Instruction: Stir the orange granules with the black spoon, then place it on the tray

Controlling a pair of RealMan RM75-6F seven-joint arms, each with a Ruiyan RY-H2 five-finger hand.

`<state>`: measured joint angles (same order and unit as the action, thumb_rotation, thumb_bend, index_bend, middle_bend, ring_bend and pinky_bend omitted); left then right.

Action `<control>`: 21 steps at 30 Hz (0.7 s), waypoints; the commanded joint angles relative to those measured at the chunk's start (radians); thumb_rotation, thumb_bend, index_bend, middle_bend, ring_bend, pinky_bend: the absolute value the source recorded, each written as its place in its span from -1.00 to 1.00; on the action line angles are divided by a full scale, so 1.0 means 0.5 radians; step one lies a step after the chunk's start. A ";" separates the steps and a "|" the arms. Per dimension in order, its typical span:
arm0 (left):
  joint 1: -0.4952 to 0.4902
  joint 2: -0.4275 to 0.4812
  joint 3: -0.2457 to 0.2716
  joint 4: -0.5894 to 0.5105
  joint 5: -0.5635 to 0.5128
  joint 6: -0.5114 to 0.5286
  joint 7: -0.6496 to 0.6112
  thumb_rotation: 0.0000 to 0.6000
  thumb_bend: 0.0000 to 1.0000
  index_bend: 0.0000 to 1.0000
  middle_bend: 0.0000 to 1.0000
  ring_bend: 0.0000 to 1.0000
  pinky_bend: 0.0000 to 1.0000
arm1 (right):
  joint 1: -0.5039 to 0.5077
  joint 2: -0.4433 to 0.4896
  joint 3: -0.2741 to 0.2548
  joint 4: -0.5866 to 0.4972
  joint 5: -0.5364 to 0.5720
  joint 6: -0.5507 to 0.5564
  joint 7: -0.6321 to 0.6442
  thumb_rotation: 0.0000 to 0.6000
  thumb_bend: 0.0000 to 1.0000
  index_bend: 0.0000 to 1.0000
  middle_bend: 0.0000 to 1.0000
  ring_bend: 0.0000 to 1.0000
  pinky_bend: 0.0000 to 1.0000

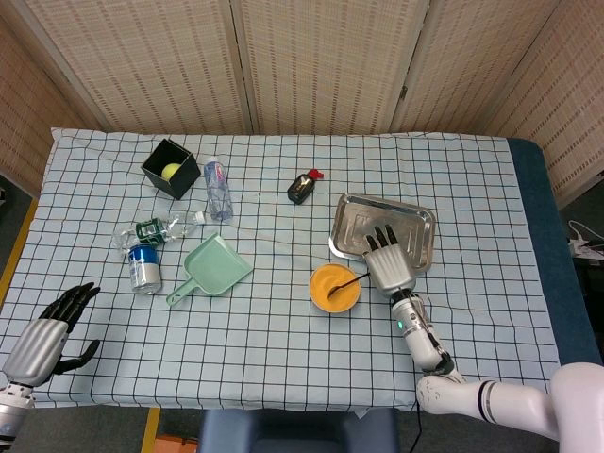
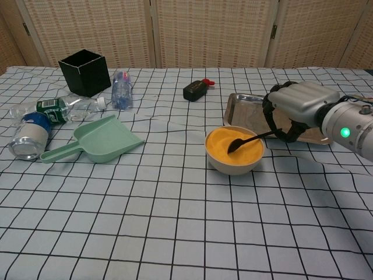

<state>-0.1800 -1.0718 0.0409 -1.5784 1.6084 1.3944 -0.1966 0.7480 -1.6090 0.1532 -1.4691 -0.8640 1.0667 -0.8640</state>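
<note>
Stirring well means keeping the black spoon (image 2: 245,142) tip buried in the orange granules (image 2: 233,149) and sweeping gently inside the bowl (image 2: 234,164), just off the right hand's (image 2: 297,108) fingertips, so nothing spills onto the tabletop (image 2: 175,221). That hand's fingers curl around the handle. The tray (image 2: 242,105) lies directly behind it, partly covered. The left hand (image 1: 42,335), empty with fingers apart, shows only overhead.
</note>
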 commanded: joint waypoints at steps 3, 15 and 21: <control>0.000 0.000 0.000 -0.003 0.006 0.004 0.000 1.00 -0.23 -1.00 -1.00 -1.00 -0.67 | 0.021 0.068 -0.016 -0.081 0.040 -0.015 -0.055 1.00 0.85 1.00 -0.64 -1.00 -1.00; 0.001 0.001 0.000 -0.002 0.014 0.014 -0.009 1.00 -0.23 -1.00 -1.00 -1.00 -0.67 | 0.074 0.217 -0.038 -0.246 0.117 -0.065 -0.104 1.00 0.85 1.00 -0.63 -1.00 -1.00; 0.006 0.003 0.002 -0.007 0.025 0.028 -0.002 1.00 -0.23 -1.00 -1.00 -1.00 -0.67 | 0.018 0.113 -0.008 -0.143 -0.083 0.194 0.044 1.00 0.85 1.00 -0.64 -1.00 -1.00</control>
<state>-0.1770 -1.0706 0.0421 -1.5819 1.6206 1.4085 -0.1978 0.7738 -1.5225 0.1406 -1.5723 -0.8543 1.1048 -0.8814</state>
